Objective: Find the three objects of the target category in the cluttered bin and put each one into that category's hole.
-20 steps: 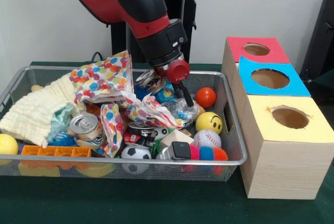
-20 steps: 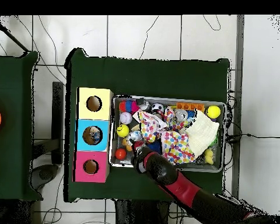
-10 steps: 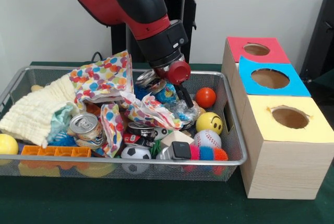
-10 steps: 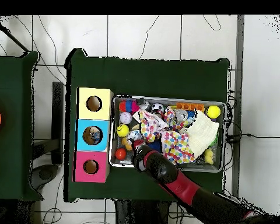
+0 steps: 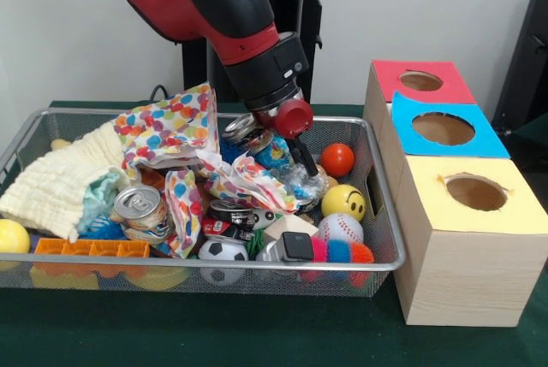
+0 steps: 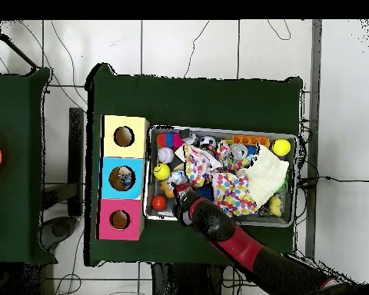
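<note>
Red-black arm reaches into wire bin; gripper tip down in crinkled clear wrap beside orange ball. Finger spread: cannot tell. Yellow smiley ball, baseball near bin's box-side wall.

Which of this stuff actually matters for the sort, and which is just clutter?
Job: wire mesh bin; red-topped box, blue-topped box, yellow-topped wooden box, each with a hole; gripper, down in the clutter.
Likely just clutter: colourful spotted paper; cream waffle cloth; orange plastic tray.
Target category unclear: silver can, orange ball may count.
</note>
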Controlling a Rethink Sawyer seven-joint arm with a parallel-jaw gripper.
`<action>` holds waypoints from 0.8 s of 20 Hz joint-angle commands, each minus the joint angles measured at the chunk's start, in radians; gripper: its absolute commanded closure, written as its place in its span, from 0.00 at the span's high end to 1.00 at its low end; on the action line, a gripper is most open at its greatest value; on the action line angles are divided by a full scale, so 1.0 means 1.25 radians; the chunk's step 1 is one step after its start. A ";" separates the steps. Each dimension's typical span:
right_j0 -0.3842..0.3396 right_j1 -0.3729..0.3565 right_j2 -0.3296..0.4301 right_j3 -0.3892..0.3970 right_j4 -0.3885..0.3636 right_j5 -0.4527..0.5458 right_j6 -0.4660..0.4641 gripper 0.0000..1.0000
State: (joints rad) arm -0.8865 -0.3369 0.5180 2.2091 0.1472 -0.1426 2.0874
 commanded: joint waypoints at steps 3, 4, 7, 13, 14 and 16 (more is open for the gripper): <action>0.062 -0.209 -0.024 -0.014 0.086 0.060 0.179 0.00; 0.073 -0.254 -0.029 0.004 0.099 0.078 0.190 0.00; 0.080 -0.321 -0.028 0.029 0.120 0.120 0.200 0.00; 0.092 -0.380 -0.031 0.048 0.149 0.150 0.205 0.00; 0.095 -0.384 -0.030 0.052 0.152 0.149 0.207 0.00; 0.096 -0.388 -0.026 0.058 0.156 0.145 0.211 0.00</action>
State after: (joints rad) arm -0.7719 -0.7293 0.5019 2.2788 0.2498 -0.0391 2.0874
